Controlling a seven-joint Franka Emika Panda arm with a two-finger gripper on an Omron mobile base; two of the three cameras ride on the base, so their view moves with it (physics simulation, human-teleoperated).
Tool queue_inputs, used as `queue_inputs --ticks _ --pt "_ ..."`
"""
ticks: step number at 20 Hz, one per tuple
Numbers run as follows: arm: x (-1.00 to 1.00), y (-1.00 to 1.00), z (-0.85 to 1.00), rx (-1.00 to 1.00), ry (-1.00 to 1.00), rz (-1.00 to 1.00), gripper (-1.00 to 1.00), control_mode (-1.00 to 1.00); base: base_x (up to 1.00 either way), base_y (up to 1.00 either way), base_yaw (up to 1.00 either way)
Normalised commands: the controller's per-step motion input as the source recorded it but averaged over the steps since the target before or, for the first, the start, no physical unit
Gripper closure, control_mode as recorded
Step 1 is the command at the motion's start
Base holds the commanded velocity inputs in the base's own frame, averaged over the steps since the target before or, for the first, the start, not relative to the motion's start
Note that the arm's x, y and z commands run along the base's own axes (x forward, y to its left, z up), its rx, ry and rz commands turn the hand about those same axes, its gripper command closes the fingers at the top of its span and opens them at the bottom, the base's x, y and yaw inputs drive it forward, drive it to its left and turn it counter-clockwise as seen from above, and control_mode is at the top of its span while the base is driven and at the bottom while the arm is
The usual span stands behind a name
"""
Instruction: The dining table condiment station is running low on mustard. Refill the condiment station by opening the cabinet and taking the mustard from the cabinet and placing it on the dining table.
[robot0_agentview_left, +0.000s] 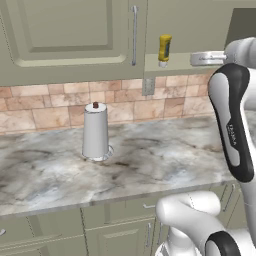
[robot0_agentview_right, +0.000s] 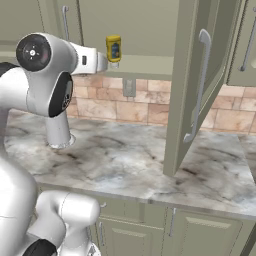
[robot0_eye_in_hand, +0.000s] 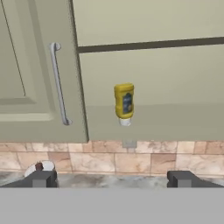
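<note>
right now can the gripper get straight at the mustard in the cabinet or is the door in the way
Probably yes. The cabinet door is swung wide open, and the mustard stands alone on the bare shelf, cap down. The gripper is open and faces it with nothing between, though still well short of it.

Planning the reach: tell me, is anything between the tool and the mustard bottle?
Nothing: in the hand view, the open tool faces the squat yellow mustard bottle across bare space inside the opened sage-green cabinet.
</note>
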Motion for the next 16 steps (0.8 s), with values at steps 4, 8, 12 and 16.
queue_inputs --ticks 4,8,12,16 --pt "0.34 0.0 0.0 0.0 0.0 0.1 -1.0 -1.0 0.0 0.0 0.0" --pt "0.26 0.0 0.0 0.0 0.02 0.13 -1.0 -1.0 0.0 0.0 0.0" --pt "0.26 0.0 0.0 0.0 0.03 0.1 -1.0 -1.0 0.0 0.0 0.0" --pt "0.32 0.09 0.0 0.0 0.03 0.03 -1.0 -1.0 0.0 0.0 0.0"
